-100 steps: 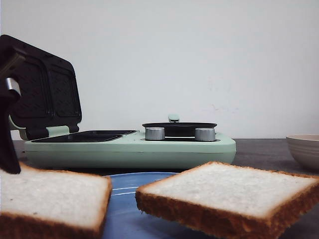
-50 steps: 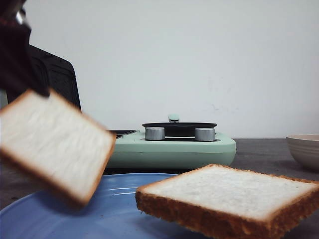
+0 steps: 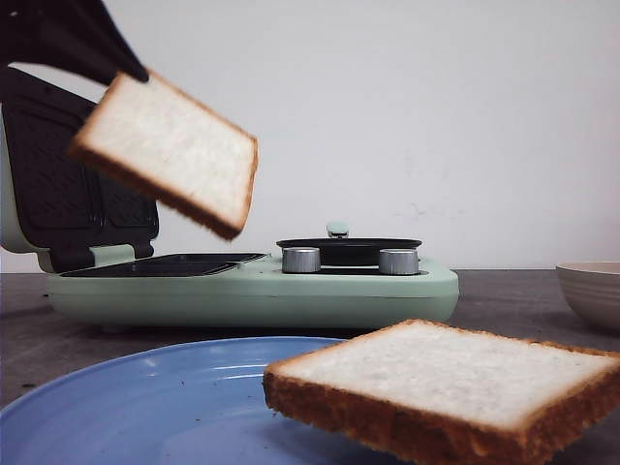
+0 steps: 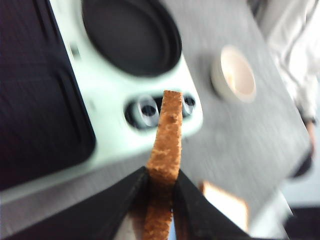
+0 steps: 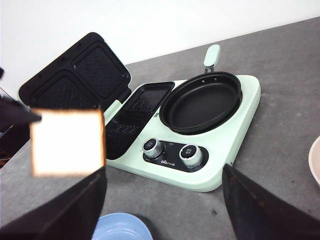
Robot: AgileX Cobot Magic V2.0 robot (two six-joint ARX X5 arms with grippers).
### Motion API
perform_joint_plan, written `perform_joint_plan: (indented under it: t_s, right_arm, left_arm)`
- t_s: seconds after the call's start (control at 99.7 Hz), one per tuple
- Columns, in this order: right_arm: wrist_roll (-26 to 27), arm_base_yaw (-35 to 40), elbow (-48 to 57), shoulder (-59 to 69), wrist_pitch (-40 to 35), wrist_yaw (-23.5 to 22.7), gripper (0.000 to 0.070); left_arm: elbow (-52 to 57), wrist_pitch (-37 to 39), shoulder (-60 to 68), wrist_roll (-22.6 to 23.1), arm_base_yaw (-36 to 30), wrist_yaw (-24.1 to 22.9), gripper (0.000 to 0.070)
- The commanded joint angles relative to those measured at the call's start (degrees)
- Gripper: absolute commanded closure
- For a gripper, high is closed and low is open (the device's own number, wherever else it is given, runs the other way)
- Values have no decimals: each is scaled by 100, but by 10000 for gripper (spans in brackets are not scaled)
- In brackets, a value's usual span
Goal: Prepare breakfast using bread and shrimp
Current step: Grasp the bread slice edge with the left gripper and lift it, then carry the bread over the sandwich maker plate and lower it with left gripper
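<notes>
White bread slice [image 3: 170,150] hangs pinched by its crust in the left gripper [image 4: 161,186], above the open sandwich maker [image 3: 252,286]; next it likely needs lowering flat onto the grill plate [image 5: 131,119]. Right gripper [image 5: 162,200] gapes, holding nothing.

Raised lid [image 3: 77,184] walls the grill's left; space above pan [image 3: 349,247] open.

Dark grey table [image 5: 280,65], matte surface, fills lower frame in the right wrist view. Directly on it: mint-green breakfast maker [image 3: 252,289] at centre-left of the front view, lid raised at upper left; blue plate [image 3: 145,407] at lower left foreground; pale bowl [image 3: 591,289] at right edge, apart from the appliance.
</notes>
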Motion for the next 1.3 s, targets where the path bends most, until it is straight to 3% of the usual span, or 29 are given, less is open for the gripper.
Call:
perform_joint_plan:
  t_s: [0.0,0.271,0.572,0.823,1.023,1.294]
  right_arm:
    - [-66,9,63,7,57,-7,246]
    - [-149,9,63,7,90,39,246]
    - [-238,9,63,9,94,153,246]
    - [-240,52,63,20,87,151,246]
    - [-243,50,63,24,4,151,246]
    - [-260,50,63,24,-142,210,246]
  left_arm:
    - [166,393,37,-413,-48,-190,700]
    - [240,1773,122,-870,-225,-1467,699]
    - [304,2514,822,-804,-345,-2367,697]
    - [892,2769,1593,-13,-566,-3305,697]
    - [1523,2702,2243,960,-741,-3880,697]
    - [1648,2782,2765,1871,-1169,-4656,697]
